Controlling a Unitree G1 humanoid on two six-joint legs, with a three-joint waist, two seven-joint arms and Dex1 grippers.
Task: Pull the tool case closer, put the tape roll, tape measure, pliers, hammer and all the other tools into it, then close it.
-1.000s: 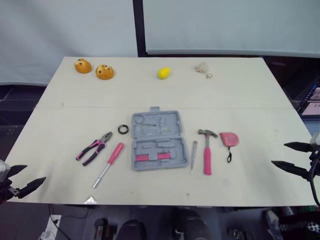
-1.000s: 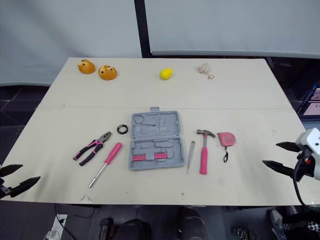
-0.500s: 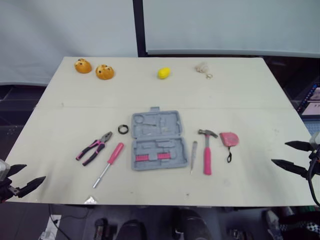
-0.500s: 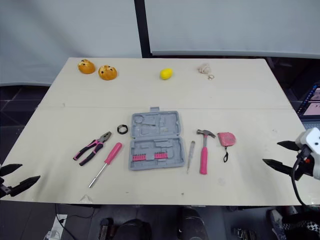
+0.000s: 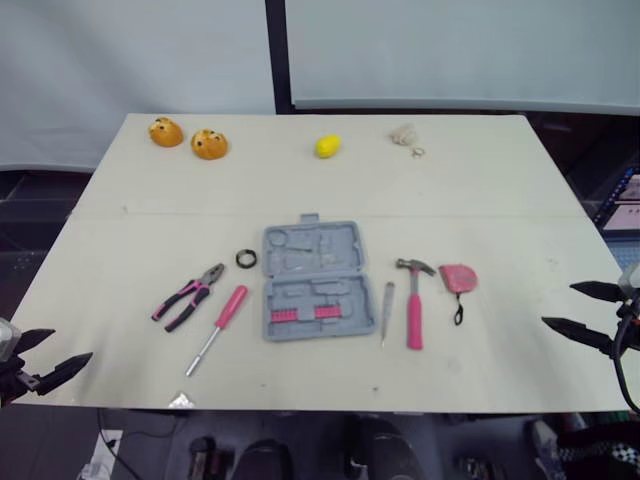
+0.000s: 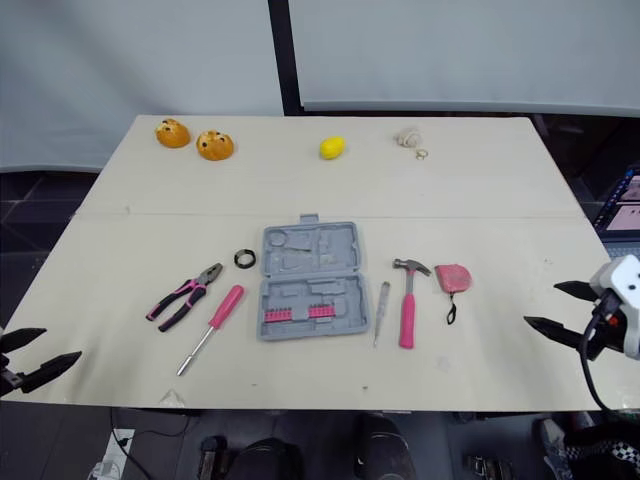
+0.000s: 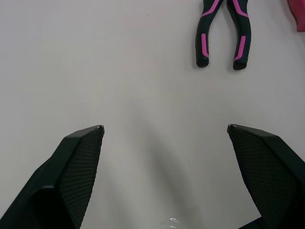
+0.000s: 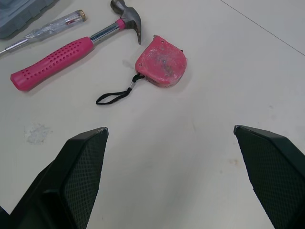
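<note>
The left gripper (image 5: 52, 354) hangs near-left of the open tool case (image 5: 312, 280) and the right gripper (image 5: 559, 306) to its right, both with fingers apart. The pliers (image 5: 188, 296) and tape roll (image 5: 247, 258) lie left of the case, the hammer (image 5: 413, 305) and tape measure (image 5: 458, 278) right of it.

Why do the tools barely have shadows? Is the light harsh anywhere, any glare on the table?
Left eye view: soft, even light; the hammer and pliers cast almost no shadow on the table, and there is no glare. Right wrist view: the tape measure throws only a thin soft shadow. Left wrist view: a faint grey shade lies between the left arm's fingers.
</note>
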